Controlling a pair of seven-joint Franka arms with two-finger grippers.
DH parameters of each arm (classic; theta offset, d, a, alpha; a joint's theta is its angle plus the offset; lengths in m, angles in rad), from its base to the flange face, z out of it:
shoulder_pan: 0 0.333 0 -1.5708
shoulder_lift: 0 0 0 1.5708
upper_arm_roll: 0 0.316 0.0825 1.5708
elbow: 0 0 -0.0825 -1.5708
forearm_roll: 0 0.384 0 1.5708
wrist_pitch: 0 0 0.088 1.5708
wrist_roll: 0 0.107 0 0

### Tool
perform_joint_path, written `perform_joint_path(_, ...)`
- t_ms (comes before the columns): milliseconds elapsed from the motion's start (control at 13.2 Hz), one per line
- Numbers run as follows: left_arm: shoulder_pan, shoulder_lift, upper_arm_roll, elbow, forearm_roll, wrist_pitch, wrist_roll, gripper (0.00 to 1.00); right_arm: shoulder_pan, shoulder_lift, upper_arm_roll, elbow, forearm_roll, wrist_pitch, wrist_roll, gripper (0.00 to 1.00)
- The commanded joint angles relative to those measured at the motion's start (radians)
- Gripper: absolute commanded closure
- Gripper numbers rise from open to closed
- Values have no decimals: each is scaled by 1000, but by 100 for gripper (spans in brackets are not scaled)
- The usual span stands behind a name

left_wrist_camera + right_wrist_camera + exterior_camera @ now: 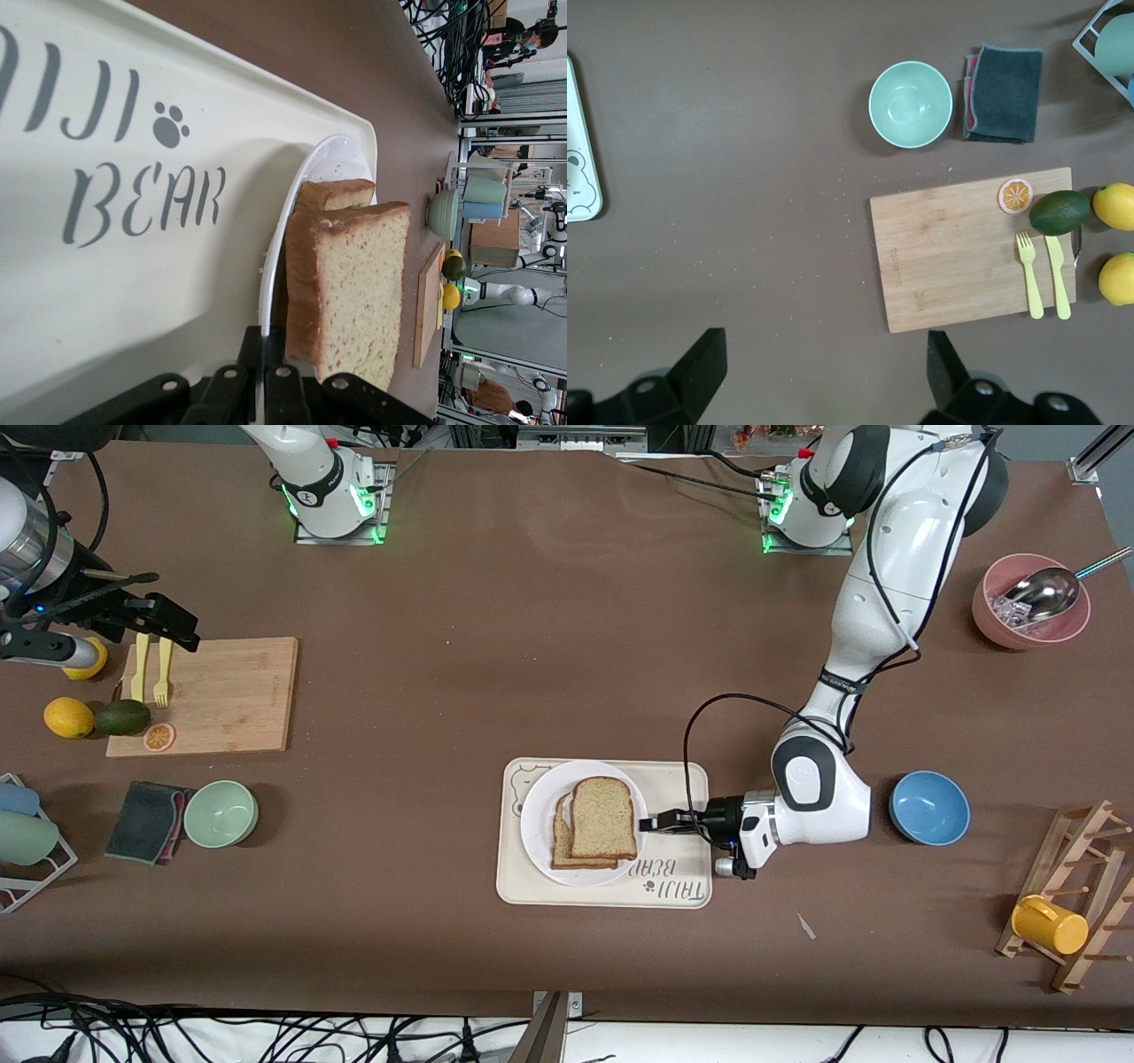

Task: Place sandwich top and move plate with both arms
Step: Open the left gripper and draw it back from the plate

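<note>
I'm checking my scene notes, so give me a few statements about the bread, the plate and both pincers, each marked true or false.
1. The sandwich top lies on the plate. True.
2. The plate sits on the wooden cutting board. False: it sits on the cream tray.
3. The left pincer is at the plate's rim. True.
4. The right pincer is shut on the yellow fork. False: it is open, above the board's edge.

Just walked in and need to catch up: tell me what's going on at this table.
The left pincer is low at the rim of the white plate, closed on its edge. The plate sits on the cream bear tray, and the sandwich top already lies on the lower slice. The right pincer waits open above the cutting board, toward the right arm's end.
</note>
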Motion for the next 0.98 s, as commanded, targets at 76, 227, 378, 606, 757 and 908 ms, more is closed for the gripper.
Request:
perform_joint_path(76,14,14,-9,37,27,-7,-24,41,3,7,0,26,-6,-15,1,0)
perform_joint_path(227,22,6,-8,37,35,-8,-7,0,3,7,0,26,-6,-15,2,0)
perform_joint_path(378,37,-5,-6,37,38,-10,6,0,3,6,0,26,-5,-13,2,0)
perform_joint_path(606,54,-37,-2,38,152,-14,1,0,2,6,0,28,-5,-16,-1,0)
perform_joint_path(757,63,-72,1,40,266,-16,-17,0,2,7,0,28,-5,-15,2,0)
perform_joint_path(908,65,-100,12,41,400,-17,-19,0,2,6,0,28,-5,-13,4,0)
